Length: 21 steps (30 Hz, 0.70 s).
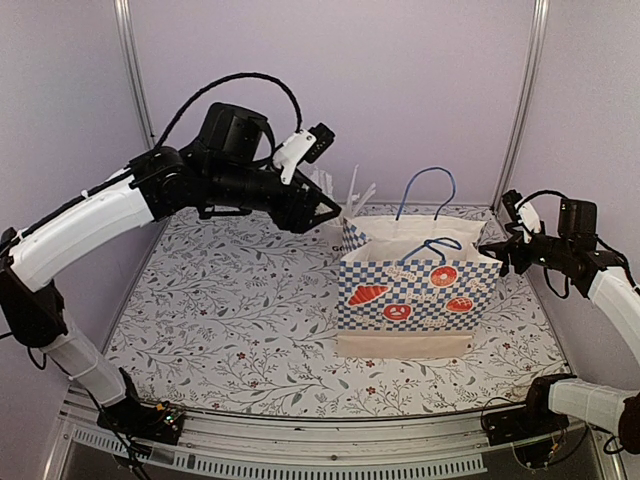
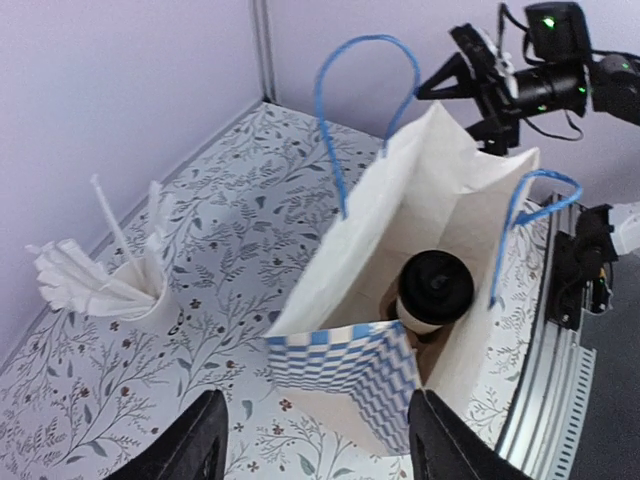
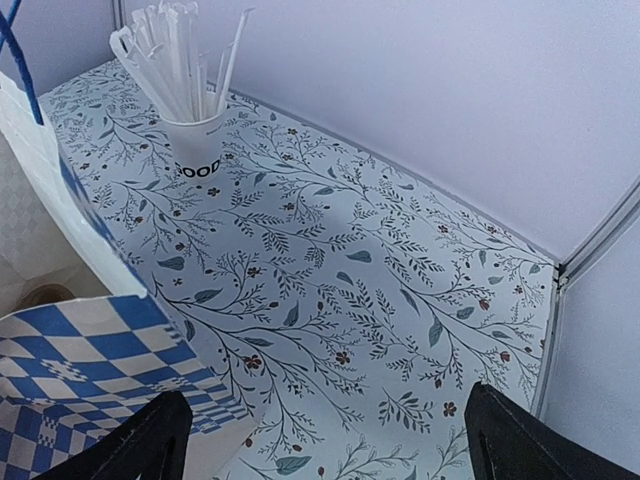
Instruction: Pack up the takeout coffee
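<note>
The takeout coffee (image 2: 434, 292), a white cup with a round black lid, stands upright inside the open blue-checked paper bag (image 2: 350, 375), on a brown carrier. The bag stands right of centre on the table in the top view (image 1: 420, 285); there the cup is hidden inside it. My left gripper (image 2: 318, 440) is open and empty, above and to the left of the bag's mouth (image 1: 335, 213). My right gripper (image 3: 320, 440) is open and empty, at the bag's right side (image 1: 497, 250), over the table.
A white cup of white straws (image 3: 193, 140) stands behind the bag near the back wall; it also shows in the left wrist view (image 2: 120, 285) and the top view (image 1: 345, 200). The bag's blue handles (image 1: 428, 190) stick up. Walls close the table at the back and sides.
</note>
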### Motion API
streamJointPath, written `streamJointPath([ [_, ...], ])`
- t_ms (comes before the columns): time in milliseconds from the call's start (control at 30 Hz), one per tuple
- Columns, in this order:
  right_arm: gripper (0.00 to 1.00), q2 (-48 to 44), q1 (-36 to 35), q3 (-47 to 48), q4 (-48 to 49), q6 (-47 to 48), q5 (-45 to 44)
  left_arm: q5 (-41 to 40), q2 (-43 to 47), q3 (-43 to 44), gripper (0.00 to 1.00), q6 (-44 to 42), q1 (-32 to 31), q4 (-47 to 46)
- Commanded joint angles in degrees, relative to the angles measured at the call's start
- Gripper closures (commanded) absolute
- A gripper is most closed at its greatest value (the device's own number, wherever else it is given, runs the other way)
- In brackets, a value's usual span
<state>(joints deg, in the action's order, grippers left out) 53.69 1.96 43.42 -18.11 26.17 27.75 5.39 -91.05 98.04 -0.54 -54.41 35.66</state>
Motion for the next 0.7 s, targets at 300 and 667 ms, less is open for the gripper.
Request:
streamJointPath([
  [300,0.01,7.15,0.33,23.71,-8.01,-8.20,-14.74,-18.06,11.37,-14.42,0.32,1.43,17.16,-10.81],
  [667,0.01,6.74,0.33,25.19,-3.00,-19.84,-14.39,-17.25,18.53,-29.15,0.32,2.55,24.09,-23.28],
])
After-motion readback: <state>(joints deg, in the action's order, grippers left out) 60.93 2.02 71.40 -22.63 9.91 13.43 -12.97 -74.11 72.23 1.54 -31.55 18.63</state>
